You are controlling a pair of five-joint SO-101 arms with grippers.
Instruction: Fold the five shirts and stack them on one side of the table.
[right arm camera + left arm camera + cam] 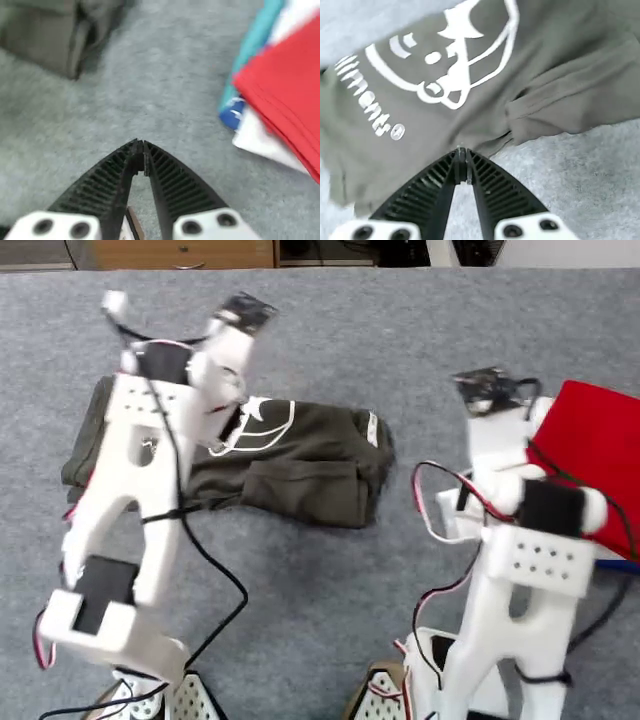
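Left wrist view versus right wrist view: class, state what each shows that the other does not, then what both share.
Left wrist view, not the right: the white print on the olive shirt, and the left gripper, shut, at that shirt's edge. Right wrist view, not the left: the red shirt atop teal, blue and white folded layers, and the right gripper, shut. Both: the olive shirt and the grey table cover.
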